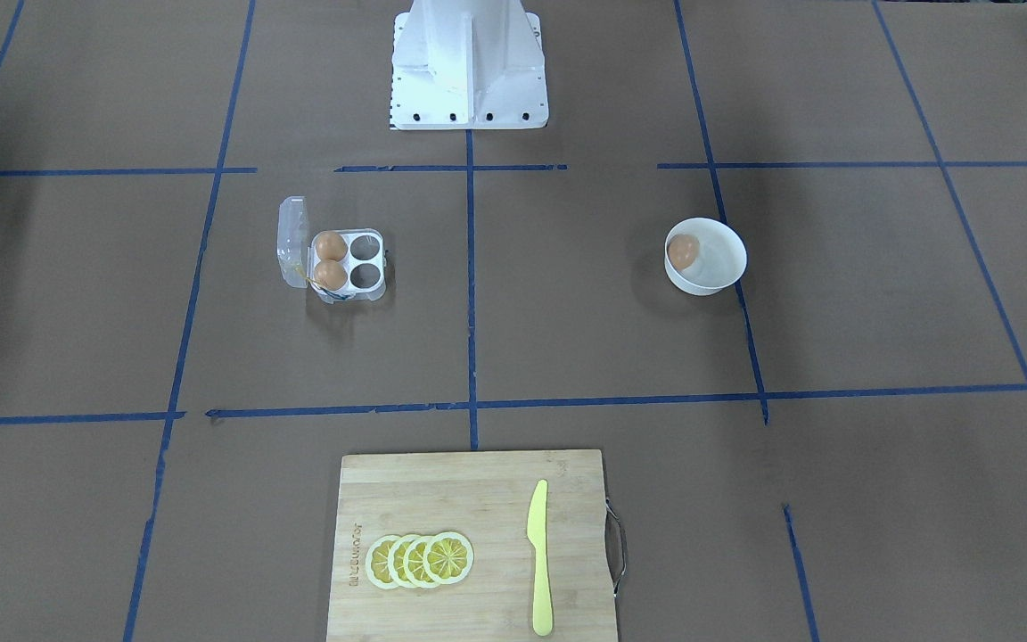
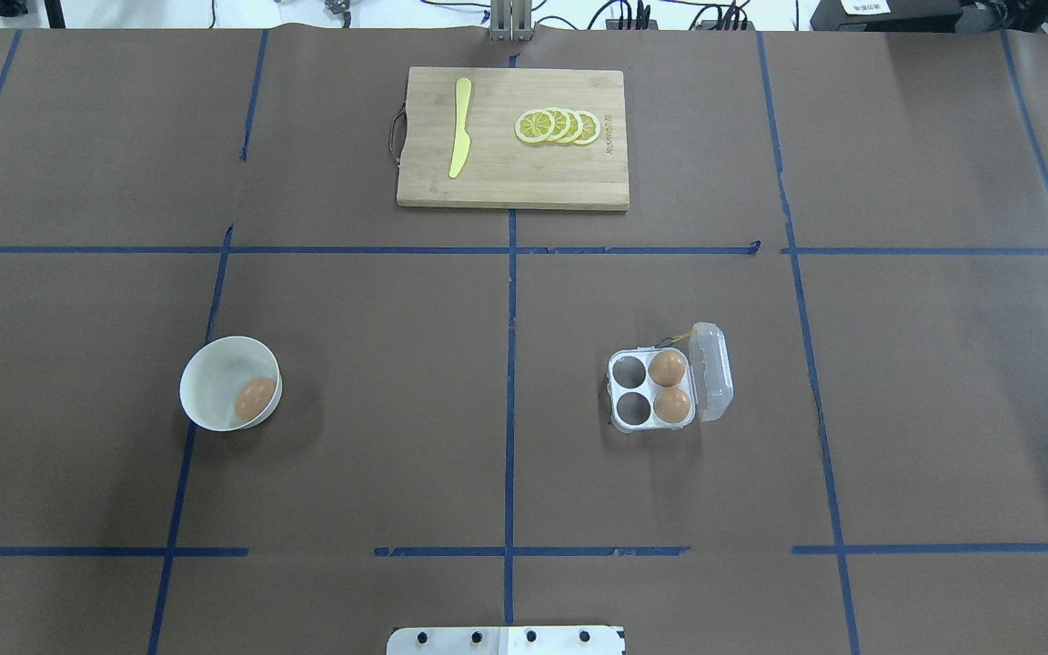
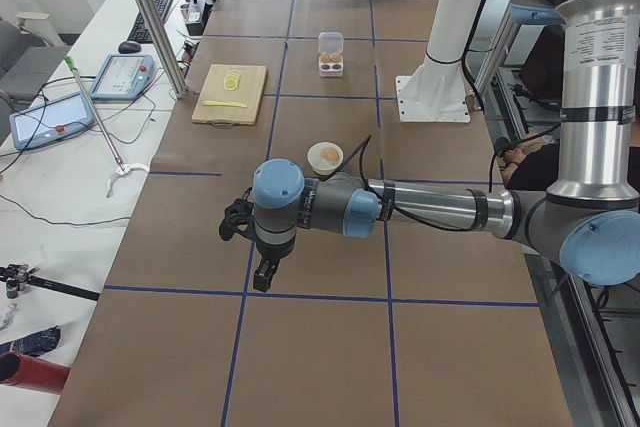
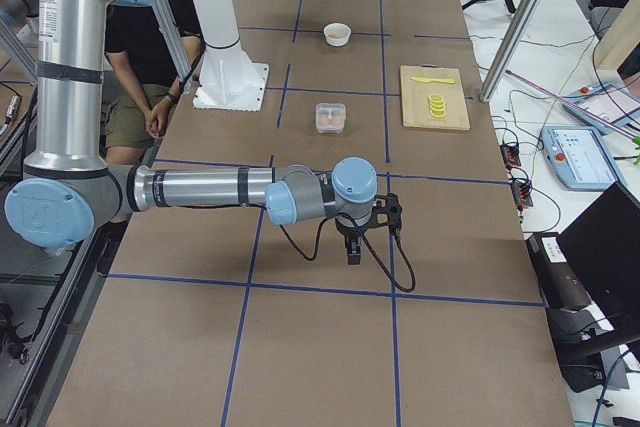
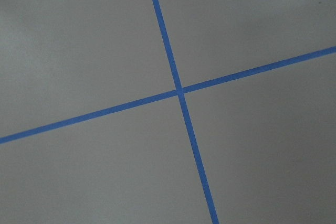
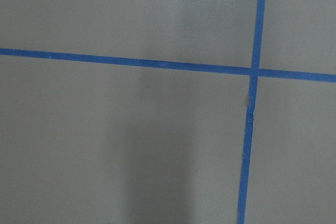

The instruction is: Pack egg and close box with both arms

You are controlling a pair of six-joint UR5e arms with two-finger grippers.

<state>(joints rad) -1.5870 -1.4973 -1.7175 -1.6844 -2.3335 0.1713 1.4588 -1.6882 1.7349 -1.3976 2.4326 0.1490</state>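
One brown egg (image 1: 683,251) lies in a round white bowl (image 1: 720,271), on the table's left half in the overhead view (image 2: 255,398). The clear box (image 1: 364,264) stands open on the right half (image 2: 631,393), its lid (image 2: 713,373) tipped up. Two brown eggs (image 2: 667,368) (image 2: 672,405) fill the cells nearest the lid; the other two cells are empty. My left gripper (image 3: 264,275) shows only in the exterior left view, well above bare table, well short of the bowl. My right gripper (image 4: 353,253) shows only in the exterior right view, short of the box (image 4: 331,117). I cannot tell whether either is open or shut.
A wooden cutting board (image 1: 442,481) with lemon slices (image 1: 420,559) and a yellow knife (image 1: 538,557) lies at the far edge from the robot. The white pedestal (image 1: 467,67) stands at the robot's side. Both wrist views show only brown paper with blue tape lines.
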